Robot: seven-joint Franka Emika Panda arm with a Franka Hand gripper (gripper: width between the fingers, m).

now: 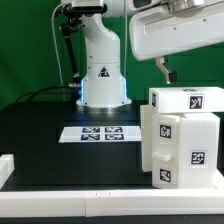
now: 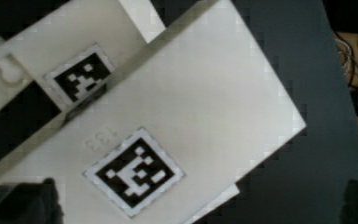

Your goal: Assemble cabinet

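The white cabinet [image 1: 181, 137] stands on the black table at the exterior view's right. It is a box with several marker tags on its front and side, and a flat top panel [image 1: 188, 99] lies on it. My gripper [image 1: 166, 70] hangs just above the cabinet. In the wrist view the tagged white top panel [image 2: 185, 110] fills the picture, with another tagged white face [image 2: 78, 75] beside it. My gripper [image 2: 190, 212] is open over the panel and holds nothing. Two dark fingertips show at the frame's edge.
The marker board [image 1: 101, 132] lies flat mid-table in front of the arm's white base [image 1: 103, 70]. A low white rail [image 1: 70, 202] runs along the table's front edge and the exterior view's left side. A green wall stands behind.
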